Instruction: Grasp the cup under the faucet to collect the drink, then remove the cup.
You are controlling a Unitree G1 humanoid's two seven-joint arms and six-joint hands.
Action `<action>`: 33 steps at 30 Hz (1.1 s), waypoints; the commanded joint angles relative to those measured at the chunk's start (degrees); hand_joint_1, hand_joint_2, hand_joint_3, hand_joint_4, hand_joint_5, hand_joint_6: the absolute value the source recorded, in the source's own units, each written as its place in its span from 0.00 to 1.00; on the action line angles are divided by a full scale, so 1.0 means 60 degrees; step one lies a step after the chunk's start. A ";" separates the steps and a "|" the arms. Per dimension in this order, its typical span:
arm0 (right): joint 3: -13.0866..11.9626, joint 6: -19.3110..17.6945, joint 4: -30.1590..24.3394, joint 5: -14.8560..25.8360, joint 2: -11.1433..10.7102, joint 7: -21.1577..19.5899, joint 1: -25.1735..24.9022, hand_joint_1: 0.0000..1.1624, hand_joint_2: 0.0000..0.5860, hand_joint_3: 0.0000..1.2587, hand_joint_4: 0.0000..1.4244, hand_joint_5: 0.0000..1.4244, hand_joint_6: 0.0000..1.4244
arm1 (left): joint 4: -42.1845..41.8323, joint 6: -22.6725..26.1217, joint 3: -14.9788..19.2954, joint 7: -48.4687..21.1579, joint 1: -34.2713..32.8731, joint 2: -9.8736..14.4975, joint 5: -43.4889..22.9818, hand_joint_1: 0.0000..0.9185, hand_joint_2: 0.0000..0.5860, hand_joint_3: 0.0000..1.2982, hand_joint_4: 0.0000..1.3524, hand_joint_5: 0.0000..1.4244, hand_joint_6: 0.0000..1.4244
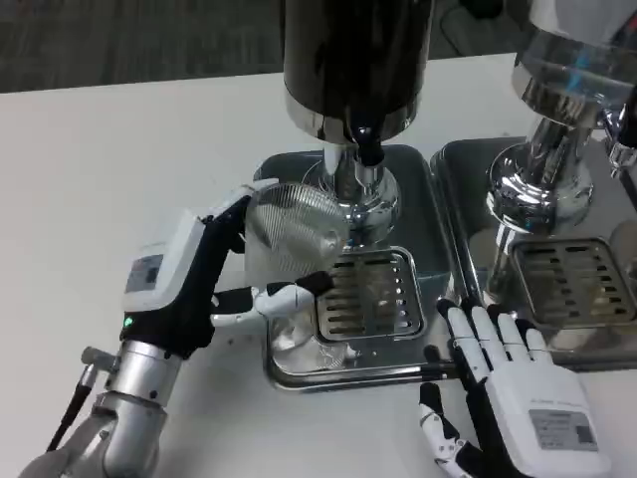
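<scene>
White table [119, 169], clear ribbed cup [289, 234], left robot hand [189, 284] gripping

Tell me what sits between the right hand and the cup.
In the head view, the slotted drain grate of the steel drip tray lies between the right hand and the clear cup.

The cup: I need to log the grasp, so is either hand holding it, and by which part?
The left hand grips the clear cup around its side wall. The right hand holds nothing, resting by the drip tray.
</scene>
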 commanded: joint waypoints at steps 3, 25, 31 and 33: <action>-0.0004 0.0145 -0.0238 -0.0070 0.0075 -0.0076 0.0160 0.11 0.82 0.03 0.00 0.00 0.00 | 0.0651 0.0036 -0.0467 -0.0036 -0.0975 -0.0441 0.0243 0.49 0.24 0.27 0.27 0.46 0.52; 0.0026 0.0298 -0.0260 -0.0060 0.0202 0.0031 0.0130 0.11 0.82 0.03 0.00 0.00 0.00 | 0.2067 0.1114 -0.1460 -0.0159 -0.1641 -0.0795 0.0537 0.44 0.23 0.23 0.23 0.43 0.47; 0.0013 0.0247 -0.0242 0.0014 0.0131 0.0049 0.0098 0.11 0.82 0.03 0.00 0.00 0.00 | 0.1996 0.1223 -0.1456 -0.0060 -0.1372 -0.0698 0.0457 0.39 0.21 0.22 0.22 0.42 0.44; 0.0015 0.0254 -0.0253 0.0020 0.0118 0.0071 0.0087 0.11 0.82 0.03 0.00 0.00 0.00 | 0.1976 0.1245 -0.1505 -0.0074 -0.1320 -0.0669 0.0488 0.37 0.20 0.22 0.21 0.41 0.44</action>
